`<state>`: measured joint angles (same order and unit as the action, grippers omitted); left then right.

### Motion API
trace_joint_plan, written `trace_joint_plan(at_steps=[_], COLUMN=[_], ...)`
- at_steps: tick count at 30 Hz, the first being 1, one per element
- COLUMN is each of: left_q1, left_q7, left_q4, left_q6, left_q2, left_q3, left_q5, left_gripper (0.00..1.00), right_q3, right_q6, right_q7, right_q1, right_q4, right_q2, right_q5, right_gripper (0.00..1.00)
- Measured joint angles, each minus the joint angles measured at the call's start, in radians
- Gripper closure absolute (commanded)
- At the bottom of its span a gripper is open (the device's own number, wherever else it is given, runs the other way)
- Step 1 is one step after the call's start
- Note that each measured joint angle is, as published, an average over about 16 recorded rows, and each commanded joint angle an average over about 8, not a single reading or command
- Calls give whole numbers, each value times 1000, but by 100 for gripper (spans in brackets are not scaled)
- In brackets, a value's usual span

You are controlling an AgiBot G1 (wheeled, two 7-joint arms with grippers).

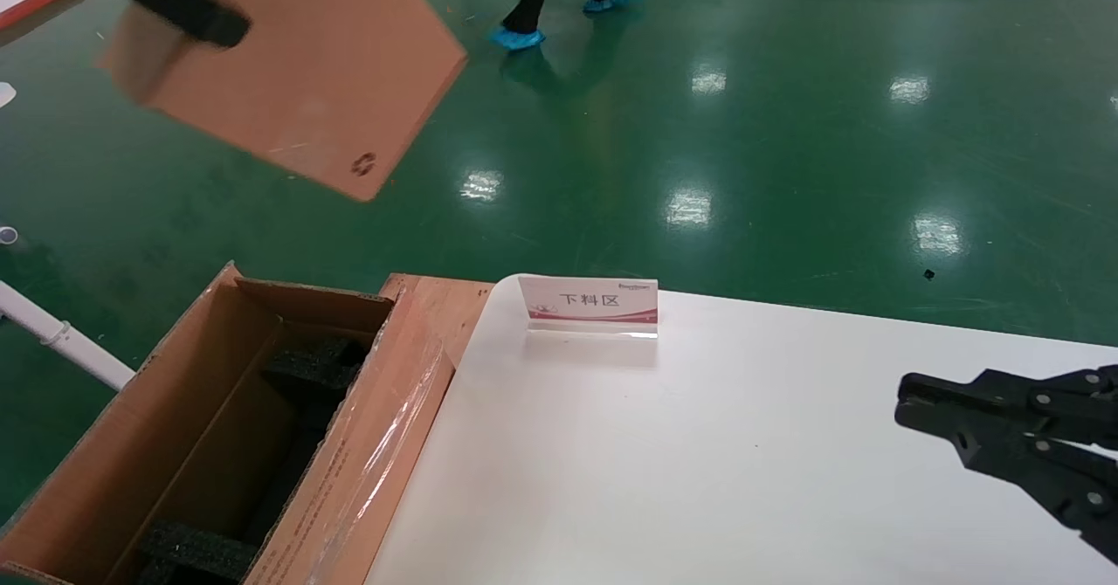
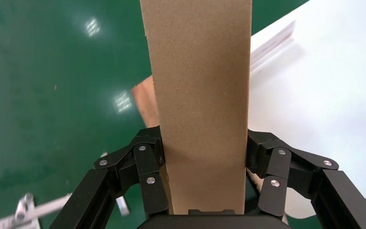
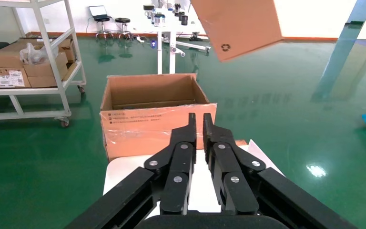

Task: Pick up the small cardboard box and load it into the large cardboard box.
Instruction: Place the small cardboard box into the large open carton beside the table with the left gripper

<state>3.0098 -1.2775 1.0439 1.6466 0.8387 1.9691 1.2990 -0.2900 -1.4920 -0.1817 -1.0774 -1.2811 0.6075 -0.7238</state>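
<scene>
My left gripper (image 2: 204, 157) has its jaws clamped on the broad faces of the small cardboard box (image 1: 306, 70), the fingers (image 2: 147, 171) pressed flat against either side. My right gripper (image 3: 198, 129) has its jaws drawn together with only a sliver between them, holding nothing, and it idles over the white table (image 1: 742, 463) on the side away from the large cardboard box (image 1: 210, 428).

Taking that big carton as my landmark: the small box hangs in the air well above it and beyond its far end, out over the green floor (image 1: 786, 157), tilted so that the corner with the recycling symbol points downward. The carton itself stands just beside the table's edge, open, with its taped flap (image 1: 384, 428) leaning toward the table and black foam (image 1: 314, 362) lining the inside. A small sign (image 1: 592, 306) stands on the table near the carton's far corner.

I judge the step in hand to be the carry, with lowering not yet begun. To do it well I should bring the small box back until it sits directly over the carton's opening, level it so its long side runs with the carton's long side, and descend slowly between the foam blocks. The taped flap is the likeliest snag, so I would keep clear of it and part my jaws only once the box rests inside.
</scene>
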Motion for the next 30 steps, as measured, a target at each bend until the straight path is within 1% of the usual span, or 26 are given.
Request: trace_joint_plan(at_steps=[8, 11, 14, 19, 25, 30], left_q1=[22, 21, 19, 19, 22, 27], left_q7=[-28, -46, -63, -80, -61, -16], left_q4=[15, 20, 22, 9, -33, -80], left_q6=[12, 14, 16, 16, 11, 4], left_q2=[-66, -88, -102, -103, -83, -68], left_q3=[108, 169, 250, 411, 602, 718], left_q5=[58, 71, 63, 1, -118, -206], left_gripper=[100, 100, 100, 100, 100, 100], right_q3=[0, -1, -1, -1, -2, -2], right_q6=[0, 0, 0, 1, 1, 1], right_q7=[0, 0, 0, 1, 1, 1], right_q1=[0, 0, 0, 0, 0, 0], right_q4=[0, 0, 0, 0, 0, 0], right_q2=[0, 0, 0, 0, -1, -1], right_q5=[0, 0, 1, 1, 1, 1], right_gripper=[0, 0, 0, 0, 0, 0])
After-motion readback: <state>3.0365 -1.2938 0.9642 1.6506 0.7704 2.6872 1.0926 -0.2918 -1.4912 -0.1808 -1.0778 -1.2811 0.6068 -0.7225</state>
